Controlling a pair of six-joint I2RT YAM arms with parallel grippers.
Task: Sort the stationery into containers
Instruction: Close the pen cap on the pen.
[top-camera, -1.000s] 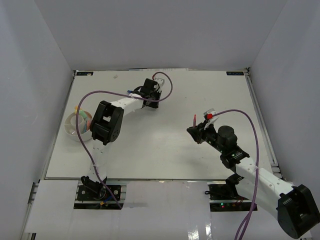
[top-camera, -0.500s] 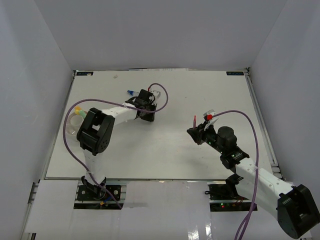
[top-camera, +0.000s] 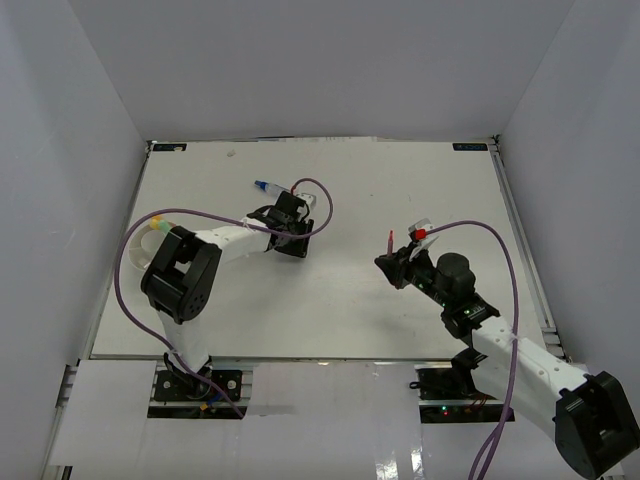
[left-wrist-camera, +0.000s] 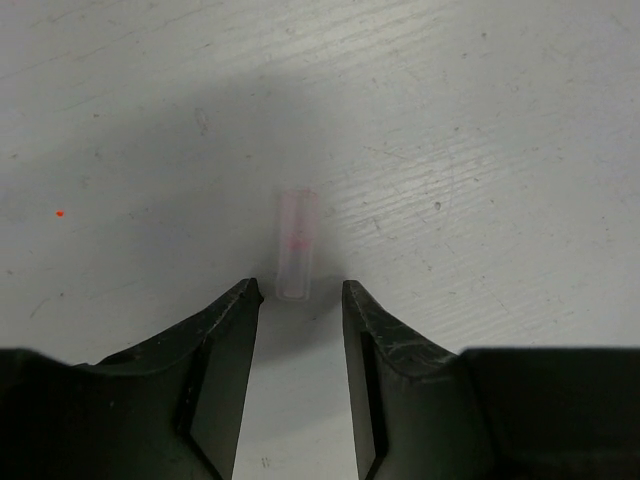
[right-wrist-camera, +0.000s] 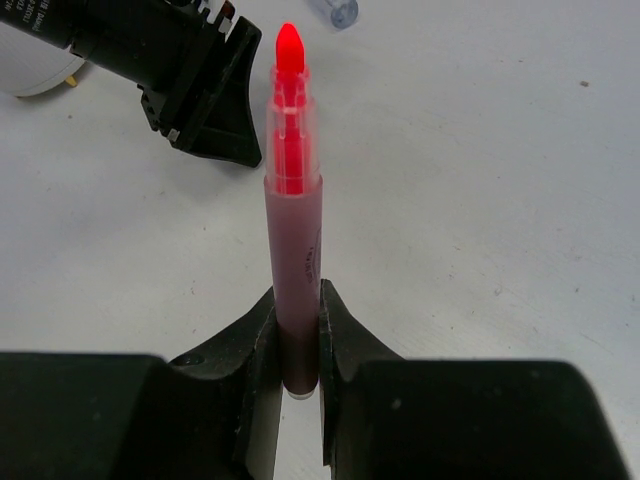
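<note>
My left gripper (left-wrist-camera: 300, 298) is open and low over the table. A short clear cap with a pink tinge (left-wrist-camera: 297, 245) lies flat just beyond its fingertips, untouched. Seen from above, that gripper (top-camera: 290, 228) sits mid-table, with a white blue-capped bottle (top-camera: 268, 187) lying just behind it. My right gripper (right-wrist-camera: 297, 305) is shut on the lower barrel of a red marker (right-wrist-camera: 292, 200), uncapped, tip pointing away. It holds the marker (top-camera: 390, 243) above the table at the right (top-camera: 393, 262). The container is almost hidden under the left arm; only its left side and yellow-green pen ends (top-camera: 155, 225) show.
White walls close in the table on three sides. The left arm's purple cable (top-camera: 318, 195) loops over the table beside the bottle. In the right wrist view the left gripper's black body (right-wrist-camera: 195, 90) lies ahead to the left, and a small clear item (right-wrist-camera: 335, 12) sits at the top edge.
The left gripper has drawn back toward the near side, uncovering the bottle, and its arm has folded over the dish. The right arm and its marker have not moved.
</note>
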